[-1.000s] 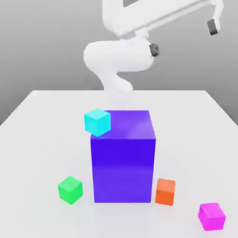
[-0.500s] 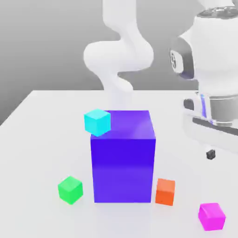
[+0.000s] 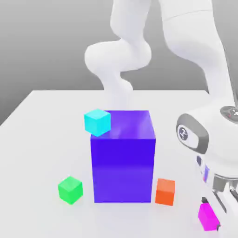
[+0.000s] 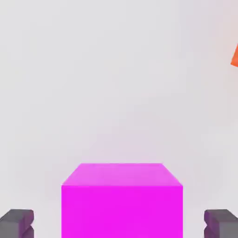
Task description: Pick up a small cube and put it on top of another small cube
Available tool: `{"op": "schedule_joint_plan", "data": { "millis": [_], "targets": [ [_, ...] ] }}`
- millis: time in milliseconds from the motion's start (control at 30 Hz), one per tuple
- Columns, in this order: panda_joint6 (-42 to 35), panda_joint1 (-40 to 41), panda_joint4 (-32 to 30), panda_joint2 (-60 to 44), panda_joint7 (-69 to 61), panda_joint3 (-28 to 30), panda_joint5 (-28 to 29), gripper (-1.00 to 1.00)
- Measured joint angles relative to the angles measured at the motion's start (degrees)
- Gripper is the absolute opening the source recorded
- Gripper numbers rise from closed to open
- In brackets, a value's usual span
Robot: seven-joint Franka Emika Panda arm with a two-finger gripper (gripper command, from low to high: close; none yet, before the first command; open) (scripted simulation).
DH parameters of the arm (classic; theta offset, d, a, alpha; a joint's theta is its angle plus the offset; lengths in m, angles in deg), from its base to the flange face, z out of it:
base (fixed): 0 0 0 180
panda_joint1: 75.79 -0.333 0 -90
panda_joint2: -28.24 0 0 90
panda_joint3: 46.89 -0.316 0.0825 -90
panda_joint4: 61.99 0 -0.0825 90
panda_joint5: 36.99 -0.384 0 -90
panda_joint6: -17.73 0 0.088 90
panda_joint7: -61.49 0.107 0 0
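The small magenta cube [image 3: 206, 217] rests on the white table [image 3: 42, 139] at the front of the exterior view's right, partly covered by my hand. My gripper [image 3: 212, 213] has come down over it. In the hand view the magenta cube [image 4: 122, 200] sits between my two grey fingertips [image 4: 16, 223], with a gap on each side, so my gripper [image 4: 119, 224] is open and straddles the cube without touching it.
A big blue-purple block [image 3: 123, 155] stands mid-table with a cyan cube [image 3: 97, 122] at its top left corner. An orange cube [image 3: 165, 191] lies by the block's lower right, close to my hand, and a green cube [image 3: 70, 189] at its lower left.
My arm has swung down from high at the exterior view's right to table level over the magenta cube. None of the cubes has moved.
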Motion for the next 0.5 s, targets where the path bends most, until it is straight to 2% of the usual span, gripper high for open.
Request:
{"op": "schedule_joint_plan", "data": {
  "millis": [133, 267, 500],
  "targets": [
    [0.23, -0.11, 0.05, -0.24, 0.09, 0.1, 0.04, -1.0],
    [-5.54, 0.4, -1.45, 7.09, -0.58, -0.52, -0.74, -1.0],
    [-8.76, 6.43, -1.04, 12.95, -19.13, -0.22, 1.38, -1.0]
  ]
}}
